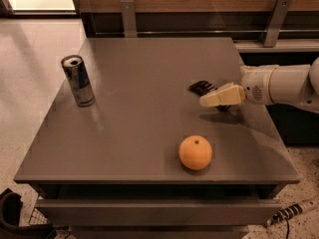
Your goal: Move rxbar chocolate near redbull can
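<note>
The rxbar chocolate [201, 87] is a flat black wrapper lying on the grey table at the right; most of it is hidden behind the gripper. The gripper [214, 98], cream-coloured on a white arm reaching in from the right, sits right over the bar's near end. The redbull can [78, 80], slim, silver and blue with an open top rim, stands upright at the table's left side, far from the bar.
A round orange fruit [195, 153] sits near the table's front edge, below the gripper. The grey table [139, 118] has a drawer front under it. Two metal brackets stand against the back wall. A cable lies on the floor at lower right.
</note>
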`<state>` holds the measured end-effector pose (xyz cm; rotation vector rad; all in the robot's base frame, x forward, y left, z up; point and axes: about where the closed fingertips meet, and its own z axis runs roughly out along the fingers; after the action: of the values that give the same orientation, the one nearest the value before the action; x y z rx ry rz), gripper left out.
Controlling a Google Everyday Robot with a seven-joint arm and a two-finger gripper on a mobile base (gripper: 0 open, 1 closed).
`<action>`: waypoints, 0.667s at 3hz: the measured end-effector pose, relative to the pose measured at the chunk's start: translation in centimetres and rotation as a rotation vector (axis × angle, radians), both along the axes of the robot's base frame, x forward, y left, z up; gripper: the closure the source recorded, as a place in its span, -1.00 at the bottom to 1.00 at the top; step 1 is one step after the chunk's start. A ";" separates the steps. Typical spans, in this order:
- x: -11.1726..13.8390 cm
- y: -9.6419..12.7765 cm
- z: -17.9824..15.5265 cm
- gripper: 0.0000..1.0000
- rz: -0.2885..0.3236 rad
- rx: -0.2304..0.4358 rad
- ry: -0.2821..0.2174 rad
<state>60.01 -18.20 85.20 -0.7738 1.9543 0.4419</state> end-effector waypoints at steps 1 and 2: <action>-0.8 0.9 -1.9 -1.00 0.000 0.084 0.035; -1.1 1.6 -3.3 -1.00 -0.008 0.135 0.044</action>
<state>58.86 -16.62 81.92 -0.6747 1.9449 0.5841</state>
